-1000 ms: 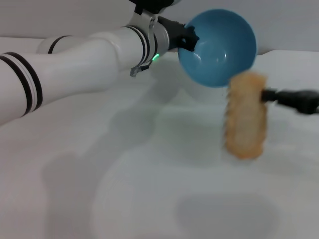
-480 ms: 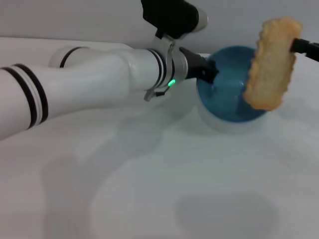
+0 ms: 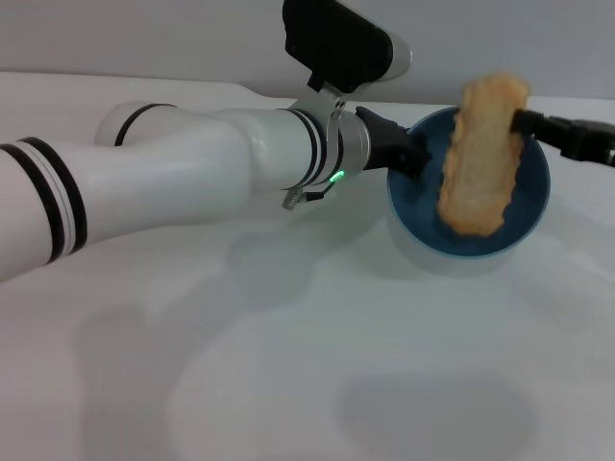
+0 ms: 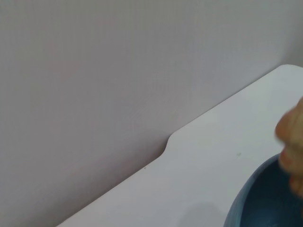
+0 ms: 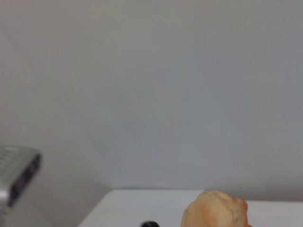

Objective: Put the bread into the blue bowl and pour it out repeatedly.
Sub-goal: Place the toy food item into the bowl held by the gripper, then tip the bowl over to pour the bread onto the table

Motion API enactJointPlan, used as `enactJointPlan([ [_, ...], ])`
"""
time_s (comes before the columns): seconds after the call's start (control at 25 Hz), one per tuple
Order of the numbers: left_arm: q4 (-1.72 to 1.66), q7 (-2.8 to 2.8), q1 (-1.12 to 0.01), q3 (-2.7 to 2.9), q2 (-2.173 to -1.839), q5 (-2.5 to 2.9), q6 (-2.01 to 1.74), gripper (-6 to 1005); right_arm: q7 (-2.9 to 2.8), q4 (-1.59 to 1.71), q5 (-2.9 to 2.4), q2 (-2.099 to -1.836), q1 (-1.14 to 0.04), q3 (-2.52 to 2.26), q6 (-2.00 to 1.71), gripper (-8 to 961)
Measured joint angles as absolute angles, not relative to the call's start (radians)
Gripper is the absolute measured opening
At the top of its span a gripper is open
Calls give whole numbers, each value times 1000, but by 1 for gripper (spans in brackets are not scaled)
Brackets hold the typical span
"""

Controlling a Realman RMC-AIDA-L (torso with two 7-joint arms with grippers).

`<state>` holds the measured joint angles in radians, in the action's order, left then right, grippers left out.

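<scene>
The blue bowl [image 3: 524, 226] sits upright on the white table at the right, and my left gripper [image 3: 411, 156] is shut on its left rim. Hanging on end over the bowl's mouth is the tan bread [image 3: 483, 154], its lower end inside the rim. My right gripper [image 3: 524, 123] comes in from the right edge and is shut on the loaf's upper part. In the left wrist view the bowl rim [image 4: 258, 198] and a blurred edge of the bread [image 4: 291, 146] show. In the right wrist view only the top of the bread [image 5: 215, 213] shows.
The white table [image 3: 288, 365] spreads out before the bowl. A pale wall [image 4: 118, 71] rises just behind the table's back edge. My left arm [image 3: 173, 182] lies across the left half of the table.
The bowl went from raised and tipped to upright on the table. The bread was moved sideways from beside it and now hangs over the bowl's mouth.
</scene>
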<state>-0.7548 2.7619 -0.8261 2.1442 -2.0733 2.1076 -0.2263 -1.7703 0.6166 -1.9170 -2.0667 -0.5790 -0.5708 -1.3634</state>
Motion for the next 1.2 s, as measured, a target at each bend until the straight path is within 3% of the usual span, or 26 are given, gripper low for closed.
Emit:
enactJointPlan([
  [0.6, -756, 2761, -825, 2144, -2075, 2108, -216, -2, -1757, 606, -1910, -2064, -549, -579, -1332, 126],
  [1.04, -710, 2755, -835, 2144, -2075, 2110, -172, -1, -1733, 724, -1723, -2050, -437, -548, -1364, 422],
  [1.2, -702, 2749, -846, 2145, -2074, 2115, -135, -1, -1660, 740, -1702, -2053, -398, -463, -1363, 427],
])
